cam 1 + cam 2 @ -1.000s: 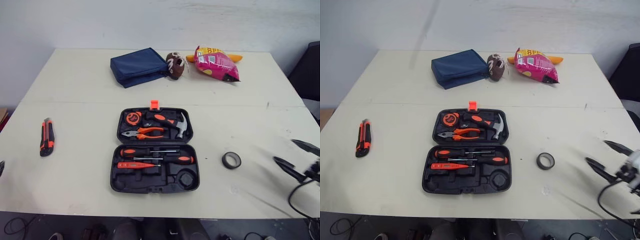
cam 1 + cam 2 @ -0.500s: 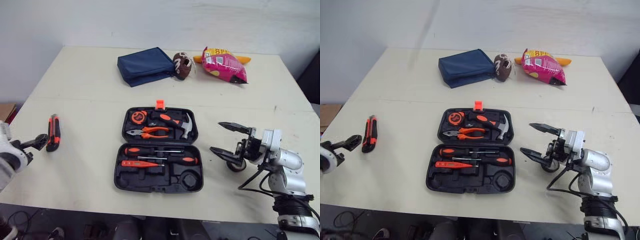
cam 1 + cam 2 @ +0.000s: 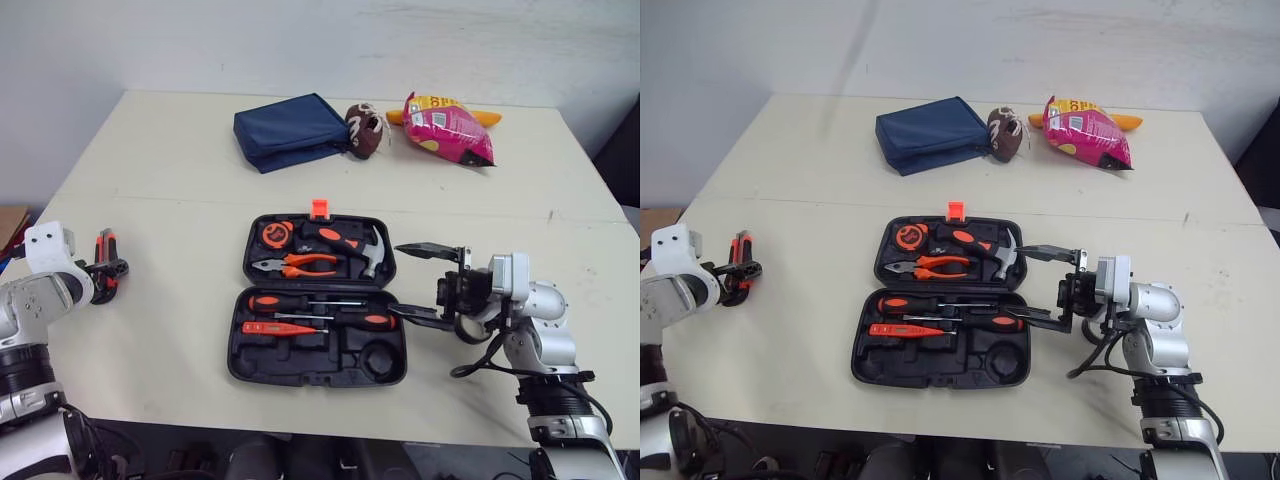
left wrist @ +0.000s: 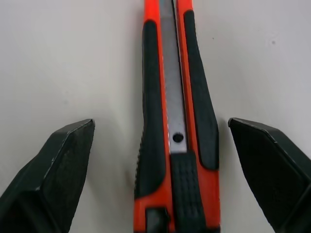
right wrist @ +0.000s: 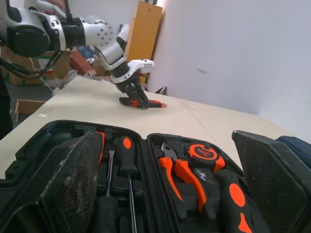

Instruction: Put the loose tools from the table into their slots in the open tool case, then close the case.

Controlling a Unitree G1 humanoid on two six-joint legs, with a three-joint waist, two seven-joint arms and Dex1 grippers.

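Straddling the orange-and-black utility knife (image 4: 177, 121), the left end effector (image 3: 112, 268) has its two black fingers (image 4: 58, 160) spread apart, one on each side of the handle and touching neither side. The left wrist view gives the detail: a bare metal strip with a small round hole runs down the knife's middle, and a ribbed slider sits at the end nearest the wrist.

The right end effector (image 3: 1015, 282) is also spread wide and holds nothing. Its fingertips sit at the edge of the open tool case (image 3: 262, 362) nearest to it. I cannot tell whether they touch that edge.

From the right wrist view the case lies directly ahead between the fingers. Beyond it, the left arm's fingers point down at the knife, with a tall cardboard box (image 5: 146, 19) against the wall behind.

The head views show the case's contents from above:
- a tape measure (image 3: 272, 233)
- pliers (image 3: 295, 265)
- a hammer (image 3: 365, 250)
- two screwdrivers (image 3: 300, 300)
- an orange tester (image 3: 275, 327)

Several slots in the half nearer the robot are bare.

Well beyond both end effectors, at the far side of the tabletop (image 3: 180, 180), lie a navy pouch (image 3: 290, 130), a small brown ball (image 3: 365, 130) and a pink snack bag (image 3: 448, 125). The bag's print is too small to read, but the black label on the tape measure reads "3m".
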